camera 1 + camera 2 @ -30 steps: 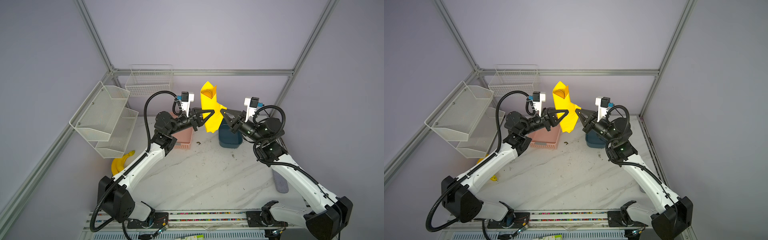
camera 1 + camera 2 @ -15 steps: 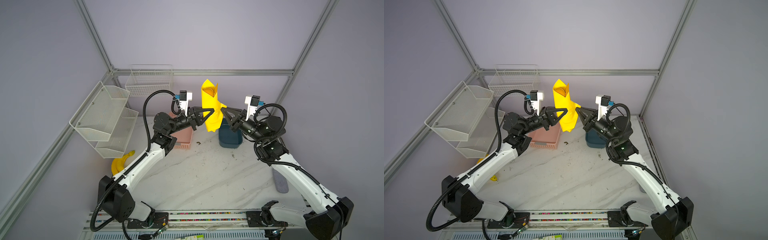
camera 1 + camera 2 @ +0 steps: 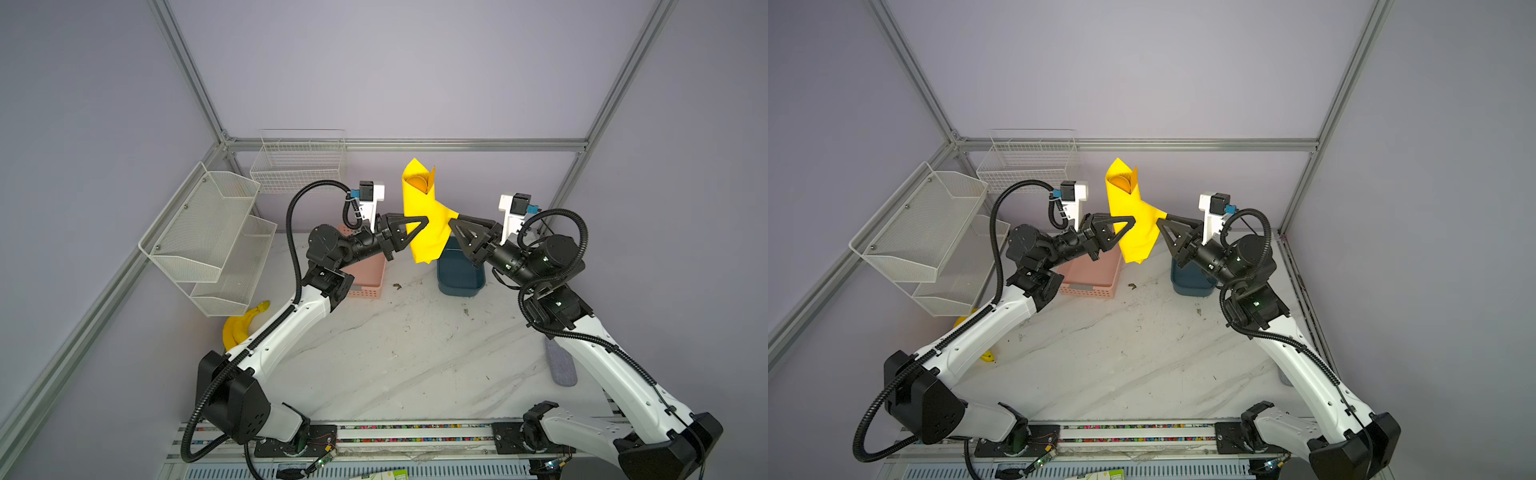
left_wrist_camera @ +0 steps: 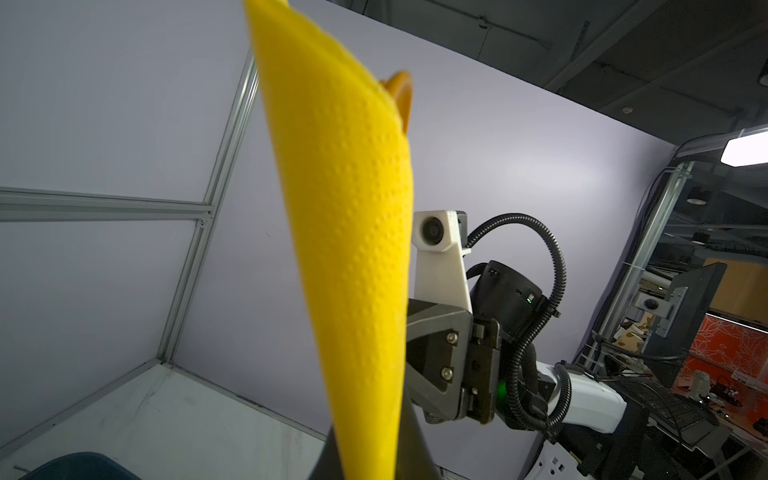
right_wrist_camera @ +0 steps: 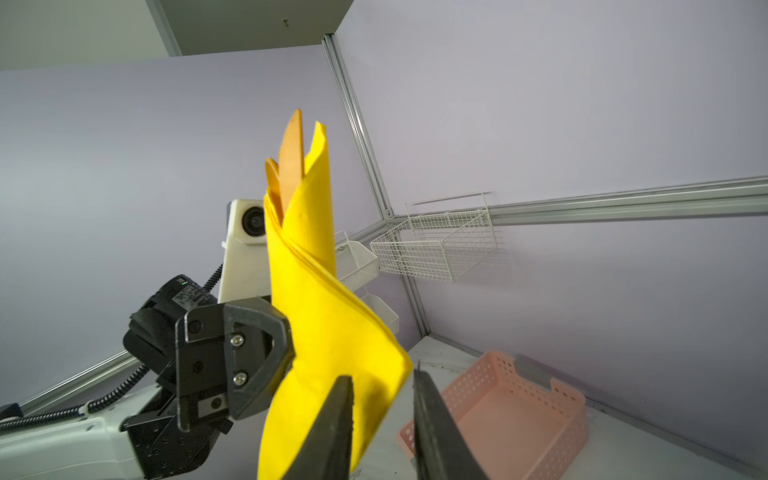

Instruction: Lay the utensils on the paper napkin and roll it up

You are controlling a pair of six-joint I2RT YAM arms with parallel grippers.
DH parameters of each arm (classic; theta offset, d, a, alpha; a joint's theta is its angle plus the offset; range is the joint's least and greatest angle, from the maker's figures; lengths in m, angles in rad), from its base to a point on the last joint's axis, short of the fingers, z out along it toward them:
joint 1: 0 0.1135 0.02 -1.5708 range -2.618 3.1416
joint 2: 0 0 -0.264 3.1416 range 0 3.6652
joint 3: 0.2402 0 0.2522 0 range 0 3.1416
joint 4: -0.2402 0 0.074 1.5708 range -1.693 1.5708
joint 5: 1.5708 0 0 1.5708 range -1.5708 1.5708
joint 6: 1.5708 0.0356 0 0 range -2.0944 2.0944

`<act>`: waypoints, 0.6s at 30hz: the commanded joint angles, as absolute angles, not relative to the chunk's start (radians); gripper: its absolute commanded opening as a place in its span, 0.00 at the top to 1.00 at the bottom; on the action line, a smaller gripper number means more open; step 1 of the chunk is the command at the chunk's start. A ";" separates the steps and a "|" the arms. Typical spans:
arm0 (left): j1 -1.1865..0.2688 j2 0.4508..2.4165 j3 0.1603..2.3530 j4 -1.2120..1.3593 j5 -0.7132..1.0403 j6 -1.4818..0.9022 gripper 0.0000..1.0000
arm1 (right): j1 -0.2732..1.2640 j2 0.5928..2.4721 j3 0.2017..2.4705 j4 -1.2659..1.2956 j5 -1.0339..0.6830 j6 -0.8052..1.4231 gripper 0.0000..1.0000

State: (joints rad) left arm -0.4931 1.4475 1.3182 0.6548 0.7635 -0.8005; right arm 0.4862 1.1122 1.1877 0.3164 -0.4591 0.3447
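You are holding the paper napkin (image 3: 420, 203), rolled around the utensils (image 5: 292, 153), upright in the air over the back of the table (image 3: 395, 340), with its long axis pointing up. Your left claw (image 3: 424, 220) is clamping its middle from the side. Your right claw (image 5: 381, 374) is standing with jaws apart, and the loose corner (image 5: 399, 365) is lying in the gap between them, so this arm is probably the one to close next.

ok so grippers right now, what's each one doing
left gripper: shut on the paper napkin rolled around the utensils
right gripper: open, jaws apart at the napkin's corner
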 commanded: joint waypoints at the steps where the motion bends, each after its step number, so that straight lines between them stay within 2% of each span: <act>1: -0.488 1.423 1.358 0.642 0.739 -0.751 0.91 | 0.482 1.074 1.217 0.341 -0.485 0.322 0.72; 10: -0.488 1.385 1.358 0.638 0.738 -0.747 0.91 | 0.482 1.176 1.300 0.298 -0.711 0.393 0.78; 18: -0.486 1.386 1.363 0.650 0.736 -0.752 0.91 | 0.482 1.215 1.315 0.242 -0.747 0.389 0.76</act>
State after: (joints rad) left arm -0.4927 1.4143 1.3182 0.6071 0.7475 -0.7658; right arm 0.4843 1.2232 1.2964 0.2493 -0.7044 0.3901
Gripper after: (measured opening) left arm 0.096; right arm 0.239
